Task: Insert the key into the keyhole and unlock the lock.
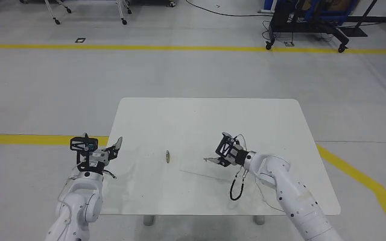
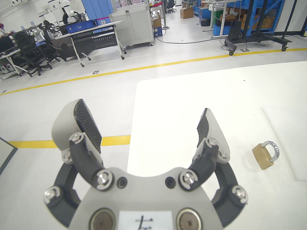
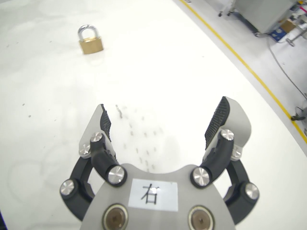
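Note:
A small brass padlock (image 1: 167, 156) with a silver shackle lies on the white table (image 1: 211, 120), left of the middle and towards the front. My left gripper (image 1: 114, 146) hangs open at the table's left edge with nothing between its fingers. In the left wrist view the padlock (image 2: 262, 156) lies off to one side of the left gripper (image 2: 144, 111). My right gripper (image 1: 212, 159) is low over the table, a short way right of the padlock, open and holding nothing. In the right wrist view the padlock (image 3: 91, 44) lies well ahead of the right gripper (image 3: 163, 104), shackle pointing away.
A black cable loop (image 1: 235, 187) hangs from the right arm above the table's front part. Small dark marks (image 3: 141, 132) dot the tabletop under the right gripper. Yellow floor lines (image 1: 181, 47) run around the table; wheeled racks (image 1: 307, 27) stand far behind it.

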Robot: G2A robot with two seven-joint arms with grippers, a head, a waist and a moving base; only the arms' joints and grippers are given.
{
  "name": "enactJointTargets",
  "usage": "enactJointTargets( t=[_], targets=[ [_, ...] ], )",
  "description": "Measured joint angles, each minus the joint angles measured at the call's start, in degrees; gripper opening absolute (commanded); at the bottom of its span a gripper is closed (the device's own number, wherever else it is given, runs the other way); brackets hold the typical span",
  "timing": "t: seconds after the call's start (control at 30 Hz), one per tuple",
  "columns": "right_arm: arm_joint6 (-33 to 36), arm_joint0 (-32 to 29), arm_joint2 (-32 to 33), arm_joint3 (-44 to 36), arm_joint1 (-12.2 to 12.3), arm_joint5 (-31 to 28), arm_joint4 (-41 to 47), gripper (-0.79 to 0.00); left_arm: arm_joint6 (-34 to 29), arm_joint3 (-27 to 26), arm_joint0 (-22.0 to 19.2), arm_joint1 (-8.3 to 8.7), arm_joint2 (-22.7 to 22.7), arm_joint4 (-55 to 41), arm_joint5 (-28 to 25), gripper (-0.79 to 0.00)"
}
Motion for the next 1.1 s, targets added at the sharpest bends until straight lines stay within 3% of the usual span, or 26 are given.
enactJointTargets(
  t=[0.1,0.17,0.33,0.4,0.53,0.83,1.03,1.1],
  targets=[
    [1.8,3.6,-1.1,3.9,0.0,-8.2,2.5,-0.009,0.0,0.0,0.0,0.00,0.0,0.0,0.0,0.000],
    [2.5,5.3,-2.1,5.7,-0.1,-10.9,2.6,-0.071,0.0,0.0,0.0,0.00,0.0,0.0,0.0,0.000],
    [2.1,8.4,-4.8,9.9,-0.4,-15.9,4.2,-0.360,0.0,0.0,0.0,0.00,0.0,0.0,0.0,0.000],
    [2.2,9.6,-5.9,11.6,-0.6,-17.0,4.4,-0.422,0.0,0.0,0.0,0.00,0.0,0.0,0.0,0.000],
    [2.6,11.5,-8.0,13.9,-1.0,-17.1,4.2,-0.505,0.0,0.0,0.0,0.00,0.0,0.0,0.0,0.000],
    [2.2,14.1,-11.2,16.8,-1.7,-15.8,3.6,-0.551,0.0,0.0,0.0,0.00,0.0,0.0,0.0,0.000],
    [3.5,15.2,-12.8,18.1,-2.0,-14.8,3.8,-0.650,0.0,0.0,0.0,0.00,0.0,0.0,0.0,0.000],
    [3.9,15.6,-13.3,18.3,-2.1,-14.7,3.9,-0.730,0.0,0.0,0.0,0.00,0.0,0.0,0.0,0.000]
  ],
)
